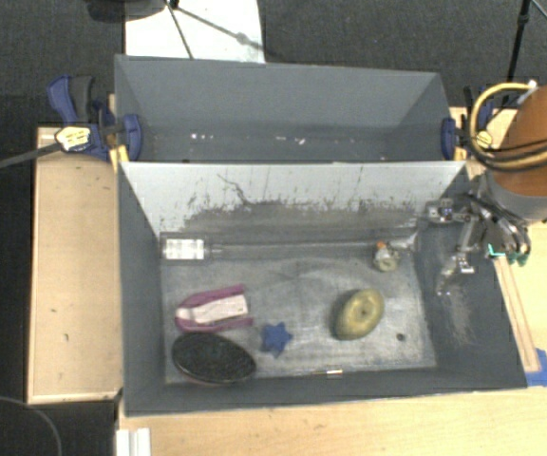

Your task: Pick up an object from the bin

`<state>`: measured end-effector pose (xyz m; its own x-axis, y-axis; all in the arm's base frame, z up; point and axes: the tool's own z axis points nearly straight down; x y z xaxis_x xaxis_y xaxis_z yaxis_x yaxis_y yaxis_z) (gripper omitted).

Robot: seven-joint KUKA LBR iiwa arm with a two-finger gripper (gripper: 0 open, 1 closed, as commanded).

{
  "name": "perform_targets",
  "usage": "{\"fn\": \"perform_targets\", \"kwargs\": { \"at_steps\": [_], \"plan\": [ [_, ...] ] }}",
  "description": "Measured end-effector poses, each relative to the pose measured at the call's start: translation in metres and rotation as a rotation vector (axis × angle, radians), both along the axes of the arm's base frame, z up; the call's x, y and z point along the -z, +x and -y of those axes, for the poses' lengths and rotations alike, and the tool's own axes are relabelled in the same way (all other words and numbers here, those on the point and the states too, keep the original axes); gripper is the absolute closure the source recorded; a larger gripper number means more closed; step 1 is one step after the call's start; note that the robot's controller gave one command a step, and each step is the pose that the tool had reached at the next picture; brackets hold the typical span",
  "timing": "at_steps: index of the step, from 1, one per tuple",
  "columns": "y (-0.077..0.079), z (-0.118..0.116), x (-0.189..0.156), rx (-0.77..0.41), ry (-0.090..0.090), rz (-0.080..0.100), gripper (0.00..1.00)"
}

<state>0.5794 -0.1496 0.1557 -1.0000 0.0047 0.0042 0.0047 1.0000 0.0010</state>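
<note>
1. The pincer [461,259] hangs over the right sloping wall of the bin [283,198], up and to the right of the olive ring [357,313]. I cannot tell whether it is apart or together, and nothing shows in its grasp.
2. No thing is chosen yet. The likeliest candidates are the olive ring on the bin floor and the small tan piece [385,257] just above and right of it, near the foot of the slope.
3. To do this step well, I judge the pincer should move off the slope and centre over one thing before descending. The ring lies flat with bare floor around it, so gripping across its rim looks safer than chasing the tan piece against the wall.
4. Left of the ring lies a blue star [274,337]. Farther left are a pink packet [215,309] and a black disc [213,359], which sit close together and are worth avoiding. A clear tube [183,249] lies far up-left.
5. The packet and the tube carry pale labels, but no writing or brand can be read.
</note>
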Motion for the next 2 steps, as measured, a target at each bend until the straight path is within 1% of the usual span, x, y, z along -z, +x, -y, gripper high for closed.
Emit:
{"fn": "perform_targets", "kwargs": {
  "at_steps": [1, 2],
  "plan": [
    [-0.052, -0.097, 0.086, -0.067, 0.004, -0.001, 0.00],
    [-0.056, -0.118, 0.043, -0.167, -0.001, 0.012, 0.00]
  ]
}}
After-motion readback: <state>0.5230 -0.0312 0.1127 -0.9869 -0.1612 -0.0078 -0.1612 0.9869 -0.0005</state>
